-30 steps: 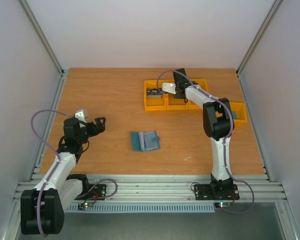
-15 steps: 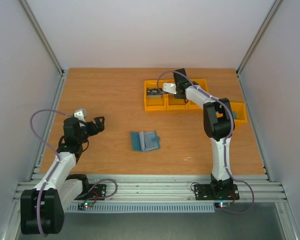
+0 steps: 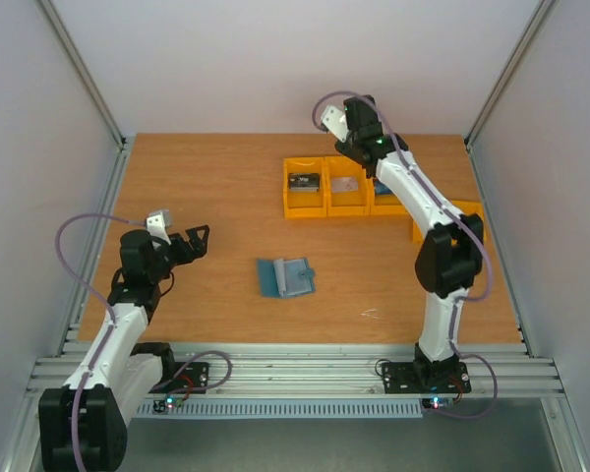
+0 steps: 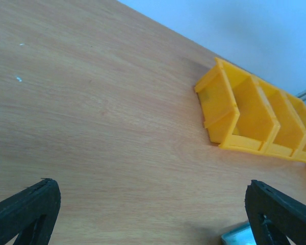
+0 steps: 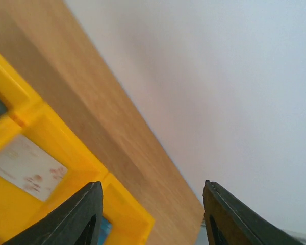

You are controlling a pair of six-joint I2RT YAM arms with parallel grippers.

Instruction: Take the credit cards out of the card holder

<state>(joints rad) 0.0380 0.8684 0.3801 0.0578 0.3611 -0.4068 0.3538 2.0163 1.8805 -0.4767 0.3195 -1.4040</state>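
Status: extraction appears largely complete, pending verification.

Holder [image 3: 285, 277]: lies unfolded on the table [image 3: 206, 177], near its middle and well apart from both arms. The top view shows its teal panels and paler strip. At this size I cannot tell whether a card remains in any slot.

Cards: a pale grey card [image 3: 346, 184] lies flat in the middle bin of the yellow row [image 3: 305, 204] at the far side. A blue item [image 3: 383, 187] sits in the next bin to the right and is judged to be the blue card, though no print is legible. The leftmost bin holds a black card.

Right gripper [image 5: 150, 185]: raised above the bin row, angled toward the back wall. Its jaws stand apart with nothing between them, so it is released and carrying no load. Its wrist view shows the grey card below in its bin, with a blue corner in the neighbouring bin.

Left gripper [image 4: 150, 182]: hovers over bare table to the left of the holder, jaws spread wide and empty. A corner of the holder shows at the bottom edge of its wrist view.

Outstanding: confirm that the holder is empty. If it is, no removal is left; if a card is still inside, it needs one more pick
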